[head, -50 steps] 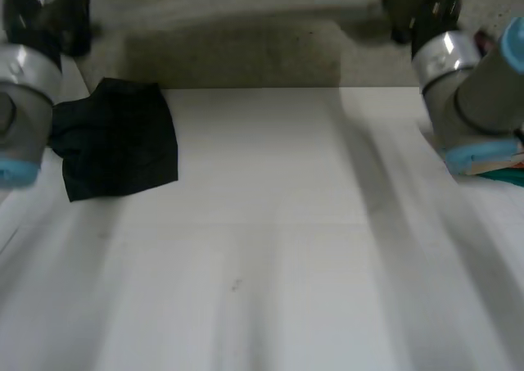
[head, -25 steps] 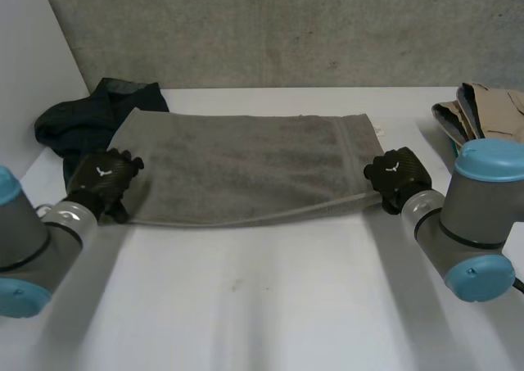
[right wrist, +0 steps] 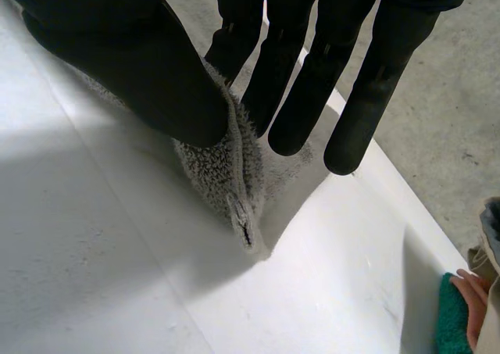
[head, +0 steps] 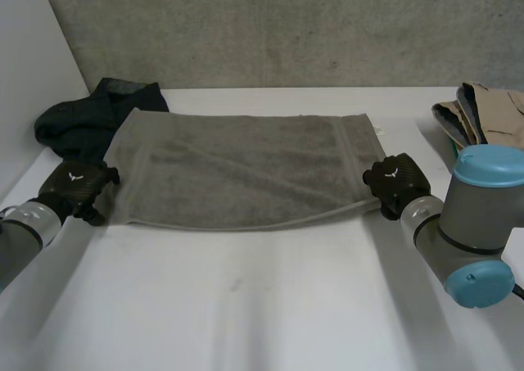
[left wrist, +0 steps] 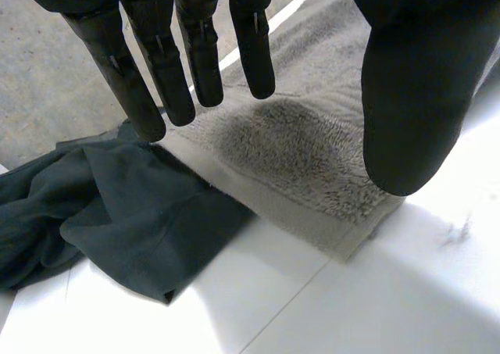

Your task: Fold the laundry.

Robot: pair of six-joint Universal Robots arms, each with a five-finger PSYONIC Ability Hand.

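On the white table: towel spread flat, one corner pinched

Nearest, bare white table (head: 262, 305). Next, at the near left corner of the grey towel (head: 246, 166), left hand (head: 78, 189) released: fingers (left wrist: 199, 49) straight and spread just above the pile, thumb apart, nothing held. At the near right corner, right hand (head: 395, 178) grasping the towel: thumb and fingers (right wrist: 297, 96) pinching a raised fold of the edge, tip of the corner down on the table. Between the two hands, towel flat across the table's middle, near edge slightly lifted toward the right. Farther left, dark garment (head: 78, 121), crumpled, partly under the towel's left end. Far right, beige clothes (head: 491, 105) piled at the table's edge. Past the right hand's fingertips, well apart from the towel, pinkish edge of the clothes pile (right wrist: 469, 295) beside a teal cloth (right wrist: 449, 327).
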